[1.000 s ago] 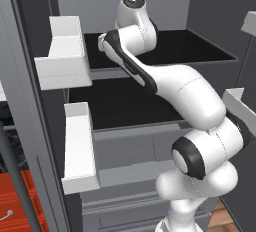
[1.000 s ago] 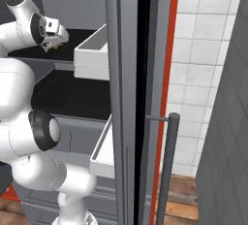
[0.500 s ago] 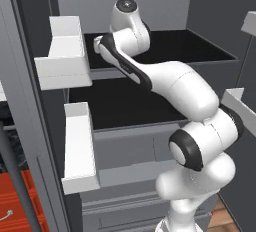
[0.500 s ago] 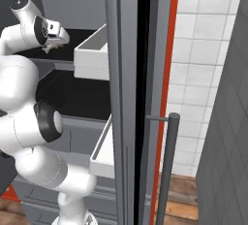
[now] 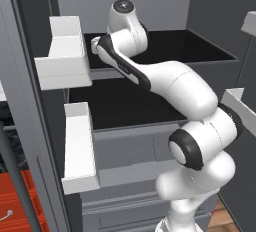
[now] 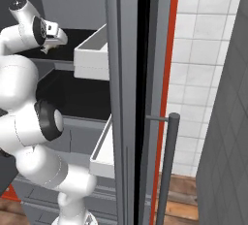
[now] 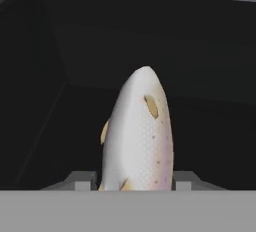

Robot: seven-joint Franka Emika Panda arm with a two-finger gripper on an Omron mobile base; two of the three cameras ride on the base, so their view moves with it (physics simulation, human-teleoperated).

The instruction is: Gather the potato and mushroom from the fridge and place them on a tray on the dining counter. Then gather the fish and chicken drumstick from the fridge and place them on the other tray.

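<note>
Standing open, the fridge shows its grey walls, two black shelves and white door bins at 9 o'clock in the left base view; in the right base view its door edge and a grey bar handle run down the middle. Past the door at 3 o'clock is a white tiled wall. The white arm reaches from 5 o'clock up to the upper shelf, its hand turned toward the back wall. On that dark shelf lies the fish, pale and speckled with yellowish fins, pointing toward 12 o'clock in the hand view. Its near end sits between the two fingertips of the claw, which flank it at 6 o'clock. The fingertips stand close against the fish's sides; I cannot tell whether they press it yet.
</note>
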